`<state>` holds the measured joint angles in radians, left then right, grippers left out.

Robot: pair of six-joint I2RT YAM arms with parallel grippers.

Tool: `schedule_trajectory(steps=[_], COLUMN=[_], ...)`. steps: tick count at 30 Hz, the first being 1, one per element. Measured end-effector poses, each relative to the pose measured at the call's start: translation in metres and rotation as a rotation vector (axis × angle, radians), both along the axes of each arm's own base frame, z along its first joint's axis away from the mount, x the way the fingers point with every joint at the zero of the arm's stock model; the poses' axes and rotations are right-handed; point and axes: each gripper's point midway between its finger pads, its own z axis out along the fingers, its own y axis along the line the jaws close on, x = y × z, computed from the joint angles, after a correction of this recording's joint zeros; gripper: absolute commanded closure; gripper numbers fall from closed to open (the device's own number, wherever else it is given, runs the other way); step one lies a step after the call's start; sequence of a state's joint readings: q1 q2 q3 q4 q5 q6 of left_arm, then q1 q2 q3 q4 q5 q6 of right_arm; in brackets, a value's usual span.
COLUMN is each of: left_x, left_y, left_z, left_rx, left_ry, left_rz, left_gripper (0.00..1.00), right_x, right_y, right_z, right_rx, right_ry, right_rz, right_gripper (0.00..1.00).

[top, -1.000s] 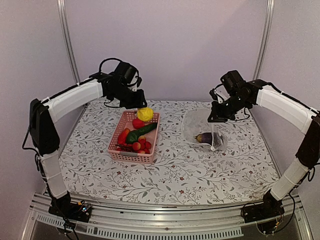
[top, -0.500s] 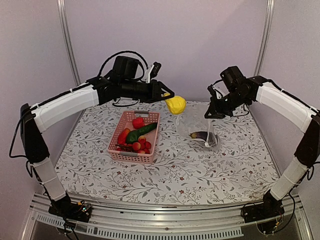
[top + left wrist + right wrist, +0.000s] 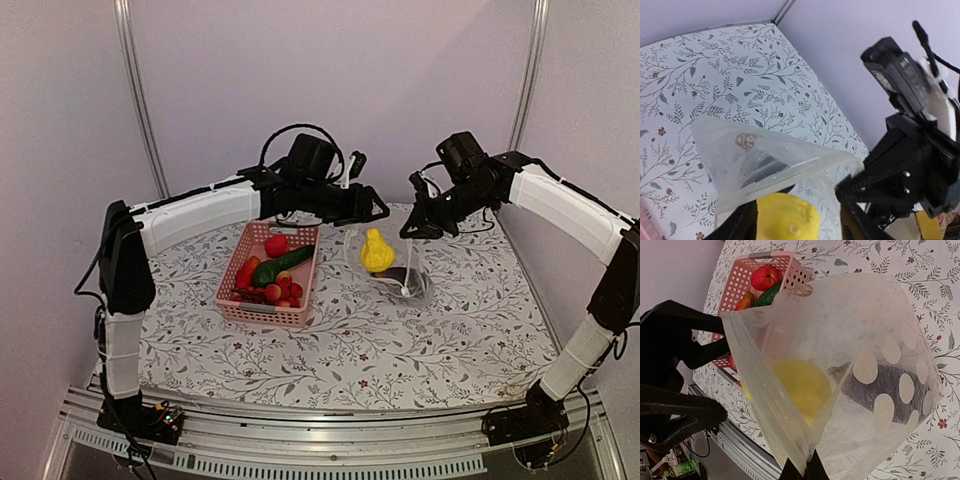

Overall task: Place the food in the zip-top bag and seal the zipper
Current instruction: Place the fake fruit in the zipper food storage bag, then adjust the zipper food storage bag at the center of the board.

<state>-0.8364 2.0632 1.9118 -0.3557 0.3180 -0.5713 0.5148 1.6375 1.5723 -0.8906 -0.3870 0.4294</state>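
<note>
1. Top external view.
   - The left gripper (image 3: 372, 208) hangs over the raised mouth of the zip-top bag (image 3: 355, 250). Its fingers are spread and nothing sits between them.
   - The yellow toy fruit (image 3: 376, 250) is directly under this gripper, inside the bag and apart from the fingers.
   - The right gripper (image 3: 413, 228) is just right of the fruit, pressed together on the bag's upper edge and holding the mouth up.
   - The dark purple eggplant (image 3: 400, 274) lies low in the bag, beneath the right gripper.
   - The pink basket (image 3: 262, 305) sits on the desk (image 3: 400, 340), well to the left of the left gripper. It holds a red tomato (image 3: 275, 243), a green cucumber (image 3: 282, 265) and smaller red pieces.

2. Left wrist view.
   - The gripper's own fingers (image 3: 742, 227) are apart at the bottom edge.
   - The yellow toy fruit (image 3: 785, 220) shows between them, with a clear gap on the right-hand side.
   - The bag's open rim (image 3: 770, 160) lies just ahead of the fingertips.
   - The right gripper's black housing fills the right side, close to the rim.

3. Right wrist view.
   - The right gripper (image 3: 801, 471) pinches the bag's mouth edge at the bottom of the picture.
   - The zipper (image 3: 765, 395) runs up and to the left from the pinch and is unsealed.
   - Through the dotted plastic the yellow toy fruit (image 3: 800, 385) is near the pinch, and the eggplant (image 3: 880, 390) is to its right.
   - The basket, tomato and cucumber lie beyond the bag.
   - The left gripper's black fingers are at far left.
</note>
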Motion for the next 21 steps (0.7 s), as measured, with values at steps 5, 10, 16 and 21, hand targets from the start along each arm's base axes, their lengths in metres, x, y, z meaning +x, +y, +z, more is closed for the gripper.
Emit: schedule_trajectory(steps=[5, 10, 16, 21], left_x=[0.023, 0.025, -0.002, -0.02], left_y=[-0.003, 0.012, 0.062, 0.081], left_z=[-0.006, 0.01, 0.044, 0.023], left_rx=[0.04, 0.063, 0.073, 0.104], left_ry=[-0.023, -0.073, -0.127, -0.076], left_rz=[0.083, 0.135, 0.196, 0.202], left_gripper=[0.2, 0.22, 0.26, 0.3], right_x=[-0.003, -0.002, -0.001, -0.002], right_y=[0.009, 0.011, 0.012, 0.011], right_z=[0.011, 0.014, 0.012, 0.006], right_rx=[0.042, 0.056, 0.06, 0.061], right_ry=[0.001, -0.002, -0.007, 0.003], right_rz=[0.017, 0.015, 0.012, 0.009], right_gripper=[1.0, 1.0, 1.0, 1.0])
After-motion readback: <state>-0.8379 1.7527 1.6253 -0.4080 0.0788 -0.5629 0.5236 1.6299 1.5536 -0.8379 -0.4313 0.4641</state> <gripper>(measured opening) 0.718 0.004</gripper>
